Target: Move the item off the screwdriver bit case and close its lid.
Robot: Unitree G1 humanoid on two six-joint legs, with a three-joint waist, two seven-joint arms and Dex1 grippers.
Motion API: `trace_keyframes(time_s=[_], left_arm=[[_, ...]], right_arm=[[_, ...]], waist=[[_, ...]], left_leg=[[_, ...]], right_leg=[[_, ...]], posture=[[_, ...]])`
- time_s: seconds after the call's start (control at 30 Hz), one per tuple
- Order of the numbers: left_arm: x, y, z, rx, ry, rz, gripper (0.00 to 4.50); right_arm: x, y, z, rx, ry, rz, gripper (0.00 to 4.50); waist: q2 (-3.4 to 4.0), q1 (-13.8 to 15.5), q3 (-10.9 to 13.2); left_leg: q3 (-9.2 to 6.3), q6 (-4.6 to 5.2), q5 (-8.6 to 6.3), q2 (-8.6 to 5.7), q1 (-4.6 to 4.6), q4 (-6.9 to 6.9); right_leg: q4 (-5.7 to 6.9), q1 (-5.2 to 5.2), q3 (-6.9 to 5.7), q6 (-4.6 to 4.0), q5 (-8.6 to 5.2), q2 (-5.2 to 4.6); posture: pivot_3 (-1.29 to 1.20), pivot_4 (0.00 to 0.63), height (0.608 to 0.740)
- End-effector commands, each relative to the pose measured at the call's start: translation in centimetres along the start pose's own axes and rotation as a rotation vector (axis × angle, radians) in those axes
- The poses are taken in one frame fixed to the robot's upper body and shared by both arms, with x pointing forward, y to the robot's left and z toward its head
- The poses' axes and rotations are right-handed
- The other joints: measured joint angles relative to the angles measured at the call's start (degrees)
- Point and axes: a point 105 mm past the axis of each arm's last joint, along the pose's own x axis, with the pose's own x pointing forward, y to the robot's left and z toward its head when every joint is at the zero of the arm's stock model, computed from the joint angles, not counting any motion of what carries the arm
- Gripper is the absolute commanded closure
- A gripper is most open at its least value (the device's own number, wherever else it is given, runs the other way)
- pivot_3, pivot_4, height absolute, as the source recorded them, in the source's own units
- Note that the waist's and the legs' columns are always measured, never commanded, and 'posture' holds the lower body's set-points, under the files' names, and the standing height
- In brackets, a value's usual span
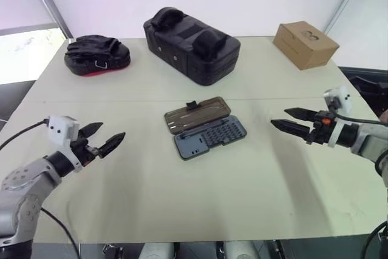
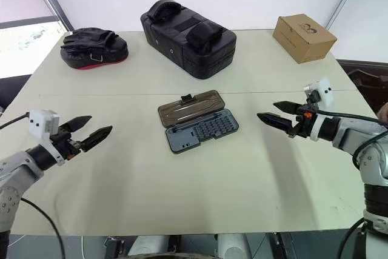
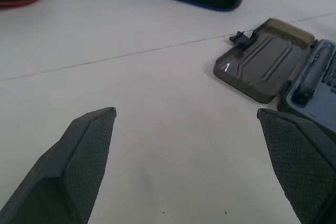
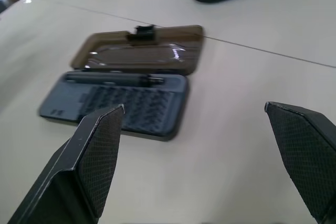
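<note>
A: What is seen nearest on the desk (image 1: 121,198)?

B: Two claws are held above the pale, matte surface, one at each side. The left claw (image 1: 103,137) is spread wide with nothing gripped; its black fingers (image 3: 86,156) are wedge-shaped, with a fine cross-hatched texture. The right claw (image 1: 291,121) is likewise opened fully and left empty.

A: And the task's thing?

B: One screwdriver bit case (image 1: 209,137) is laid flat at the middle of the desk, between the claws and well apart from both. A slate-grey plastic tray is shown, with rows of small bits and one dark driver handle along its far edge. The lid (image 1: 197,114), a smoky brown translucent panel with moulded ridges and a small black tab, is folded open, flat on the desk behind the tray.

A: Farther back?

B: Three things are counted: one large black padded bag (image 1: 191,43), one smaller black pad with a red base (image 1: 97,56), and one brown cardboard box (image 1: 305,43).
</note>
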Motion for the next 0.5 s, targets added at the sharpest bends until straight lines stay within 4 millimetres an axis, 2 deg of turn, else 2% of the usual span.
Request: trace_keyframes(time_s=[0.03,0.37,0.5], left_arm=[[-0.1,0.4,1.4,0.016,-0.049,0.020,0.00],[0.2,-0.6,0.6,-0.040,-0.022,0.001,0.00],[0.4,-0.8,0.8,-0.068,-0.032,-0.009,0.00]], right_arm=[[0.3,0.9,1.1,-0.040,-0.021,0.028,0.03],[1.2,1.3,0.8,-0.023,-0.030,0.032,0.03],[1.5,1.4,0.7,-0.021,-0.034,0.027,0.03]], waist=[[0.00,0.1,0.0],[0.00,0.3,0.0],[0.00,0.3,0.0]], left_leg=[[0.00,0.00,0.00,0.00,0.00,0.00],[0.00,0.00,0.00,-0.02,-0.03,0.00],[0.00,0.00,0.00,-0.01,-0.03,0.00]], right_leg=[[0.00,0.00,0.00,0.01,0.00,-0.01],[-0.04,-0.01,0.00,0.02,0.01,-0.03],[-0.04,-0.01,0.01,0.02,0.01,-0.03]], posture=[[0.00,0.150,0.740],[0.00,0.150,0.740],[0.00,0.150,0.740]])
